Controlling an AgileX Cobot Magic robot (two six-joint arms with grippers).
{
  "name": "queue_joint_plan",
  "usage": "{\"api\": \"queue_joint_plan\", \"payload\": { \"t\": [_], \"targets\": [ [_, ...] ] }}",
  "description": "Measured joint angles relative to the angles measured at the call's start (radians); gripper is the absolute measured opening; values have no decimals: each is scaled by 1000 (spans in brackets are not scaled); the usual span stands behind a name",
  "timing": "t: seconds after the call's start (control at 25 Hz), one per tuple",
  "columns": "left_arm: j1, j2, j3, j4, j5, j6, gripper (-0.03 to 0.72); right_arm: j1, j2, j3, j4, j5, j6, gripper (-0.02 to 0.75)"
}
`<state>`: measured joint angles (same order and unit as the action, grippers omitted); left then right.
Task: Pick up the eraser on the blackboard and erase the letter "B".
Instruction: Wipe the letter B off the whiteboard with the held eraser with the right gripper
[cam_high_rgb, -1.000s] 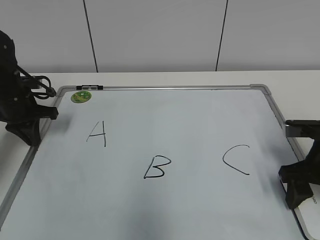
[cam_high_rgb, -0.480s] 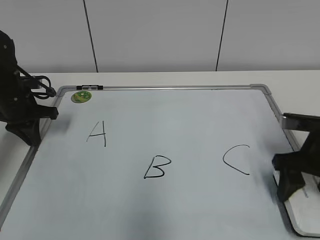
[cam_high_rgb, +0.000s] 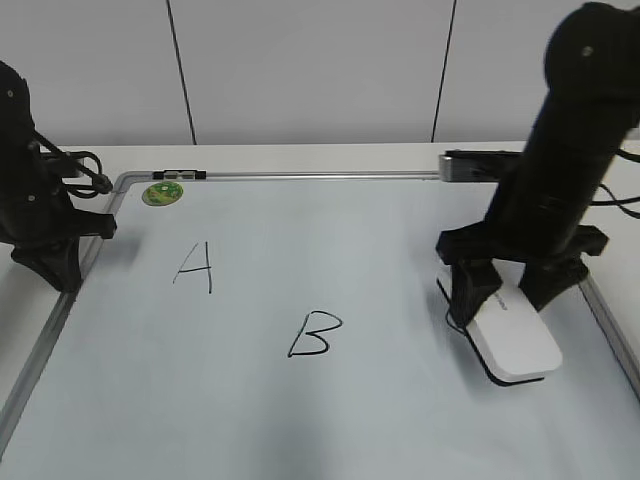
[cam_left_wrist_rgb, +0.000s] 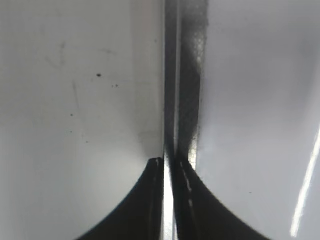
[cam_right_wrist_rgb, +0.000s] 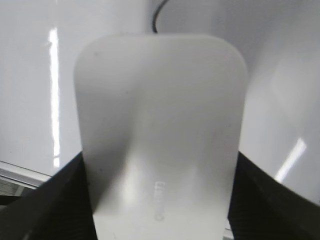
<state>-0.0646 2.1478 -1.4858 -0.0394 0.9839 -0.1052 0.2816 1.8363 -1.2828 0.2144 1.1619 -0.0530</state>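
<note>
The blackboard (cam_high_rgb: 330, 240) lies flat with the black letters "A" (cam_high_rgb: 194, 268) and "B" (cam_high_rgb: 315, 335) on it. My right gripper (cam_high_rgb: 507, 290) is shut on the white eraser (cam_high_rgb: 518, 342), one finger on each long side, and holds it on or just above the board where the "C" is drawn. Only a small stroke of the "C" (cam_high_rgb: 449, 321) shows. The eraser is well to the right of the "B". In the right wrist view the eraser (cam_right_wrist_rgb: 160, 125) fills the space between the fingers (cam_right_wrist_rgb: 160, 205). My left gripper (cam_left_wrist_rgb: 170, 162) is shut and empty over the board's left frame (cam_left_wrist_rgb: 172, 75).
A round green sticker (cam_high_rgb: 162, 193) sits at the board's far left corner beside a small black clip (cam_high_rgb: 180, 175). The left arm (cam_high_rgb: 40, 225) stands at the board's left edge. The board lies on a white table (cam_high_rgb: 330, 155) against a pale wall.
My right arm has swung from the board's near right edge up and leftward onto the board, carrying the eraser over the "C". The left arm has not moved.
</note>
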Motion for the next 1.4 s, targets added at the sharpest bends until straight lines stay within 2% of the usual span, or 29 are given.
{"api": "queue_joint_plan", "payload": {
  "t": [0.32, 0.68, 0.88, 1.4],
  "targets": [
    [0, 0, -2, 0, 0, 0, 25, 150, 191, -282, -74, 40, 46, 526],
    [0, 0, -2, 0, 0, 0, 25, 232, 376, -475, -121, 50, 84, 526],
    [0, 0, -2, 0, 0, 0, 25, 267, 447, -538, -155, 58, 106, 526],
    [0, 0, -2, -10, -1, 0, 25, 310, 476, -571, -214, 89, 129, 526]
  ]
}}
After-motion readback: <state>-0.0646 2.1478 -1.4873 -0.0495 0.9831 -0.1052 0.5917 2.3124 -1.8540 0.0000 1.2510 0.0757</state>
